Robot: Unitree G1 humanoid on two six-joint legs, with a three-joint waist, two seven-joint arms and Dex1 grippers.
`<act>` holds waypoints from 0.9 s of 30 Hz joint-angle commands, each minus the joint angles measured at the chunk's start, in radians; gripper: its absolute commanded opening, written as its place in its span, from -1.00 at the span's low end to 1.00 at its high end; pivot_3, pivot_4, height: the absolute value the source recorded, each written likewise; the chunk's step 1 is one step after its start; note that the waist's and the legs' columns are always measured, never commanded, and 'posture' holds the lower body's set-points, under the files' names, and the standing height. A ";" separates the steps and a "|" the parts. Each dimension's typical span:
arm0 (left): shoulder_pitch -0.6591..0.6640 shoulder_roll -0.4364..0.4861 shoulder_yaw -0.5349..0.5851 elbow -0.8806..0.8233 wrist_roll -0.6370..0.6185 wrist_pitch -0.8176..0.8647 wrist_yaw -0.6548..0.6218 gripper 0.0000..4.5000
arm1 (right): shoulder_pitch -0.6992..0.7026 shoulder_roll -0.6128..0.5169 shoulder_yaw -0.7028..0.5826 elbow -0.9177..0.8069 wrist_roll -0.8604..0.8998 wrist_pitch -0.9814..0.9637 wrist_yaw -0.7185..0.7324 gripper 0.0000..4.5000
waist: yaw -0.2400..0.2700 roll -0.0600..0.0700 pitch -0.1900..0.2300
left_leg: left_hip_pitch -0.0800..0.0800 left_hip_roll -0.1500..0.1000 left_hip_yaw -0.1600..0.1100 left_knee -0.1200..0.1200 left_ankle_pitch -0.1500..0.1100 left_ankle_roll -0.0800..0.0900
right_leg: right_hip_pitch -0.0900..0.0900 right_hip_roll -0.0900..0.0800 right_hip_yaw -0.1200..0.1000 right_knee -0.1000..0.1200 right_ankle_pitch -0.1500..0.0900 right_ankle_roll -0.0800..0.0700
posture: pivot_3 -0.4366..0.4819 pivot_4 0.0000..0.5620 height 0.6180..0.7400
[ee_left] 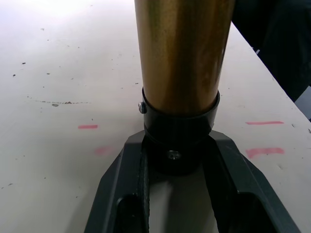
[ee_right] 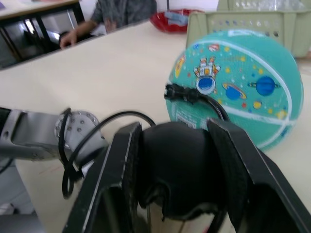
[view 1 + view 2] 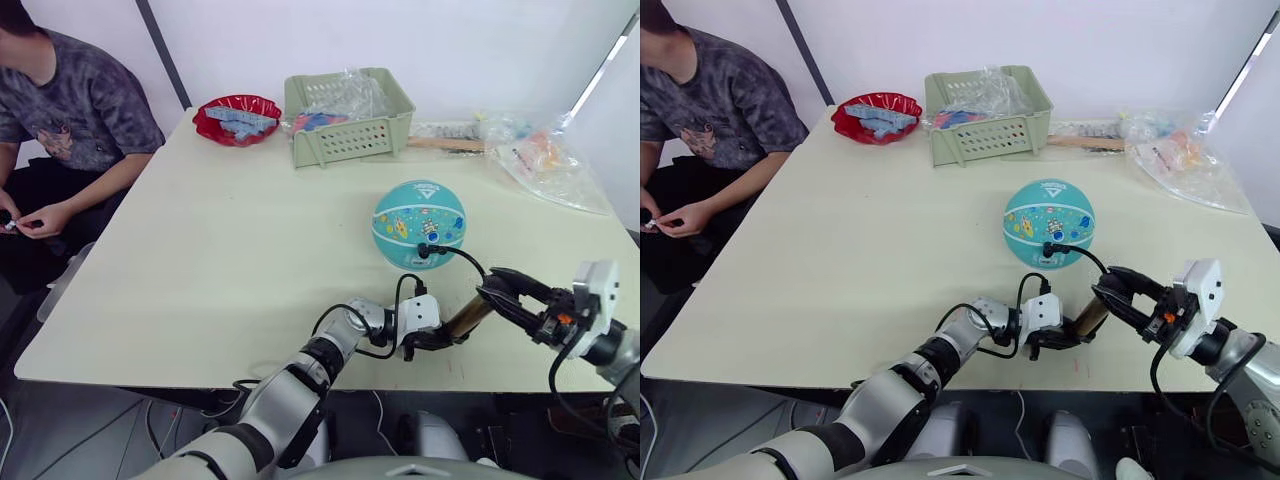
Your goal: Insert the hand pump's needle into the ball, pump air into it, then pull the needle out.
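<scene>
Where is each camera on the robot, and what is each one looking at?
Left and right eye views: on the head, looking down over the table; both arms show, holding the hand pump, with the ball beyond.
Left wrist view: on the left wrist, looking along the left gripper, shut on the pump's lower black cap.
Right wrist view: on the right wrist, looking past the right gripper, shut on the pump's black top, toward the ball.
Shared: pump, ball, table.

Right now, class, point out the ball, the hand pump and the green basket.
the ball (image 3: 419, 222), left eye view, its teal front face.
the hand pump (image 1: 181, 53), left wrist view, its bronze barrel.
the green basket (image 3: 352, 140), left eye view, its slotted front wall.
</scene>
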 commanded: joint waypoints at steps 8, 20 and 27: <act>0.052 0.042 -0.037 0.105 0.063 0.062 -0.010 -0.51 | 0.028 -0.015 -0.030 -0.013 0.032 0.060 -0.013 -0.29 | 0.000 0.000 -0.001 | 0.000 0.000 0.000 0.000 0.000 0.000 | 0.000 0.000 0.000 0.000 0.000 0.000 | -0.05 -0.47 0.96; 0.052 0.037 -0.039 0.107 0.060 0.062 -0.009 -0.51 | -0.101 -0.182 -0.322 -0.073 0.281 0.207 -0.040 -0.29 | 0.004 0.009 0.011 | -0.002 -0.002 0.001 0.000 0.000 0.000 | 0.000 -0.003 0.000 -0.001 0.000 0.000 | -0.05 -0.47 0.96; 0.051 0.037 -0.042 0.109 0.061 0.061 -0.009 -0.51 | -0.209 -0.245 -0.445 -0.048 0.424 0.276 -0.091 -0.29 | 0.003 0.010 0.015 | -0.002 -0.002 0.001 0.001 0.000 0.000 | 0.000 -0.003 0.000 -0.001 0.000 0.001 | -0.05 -0.47 0.96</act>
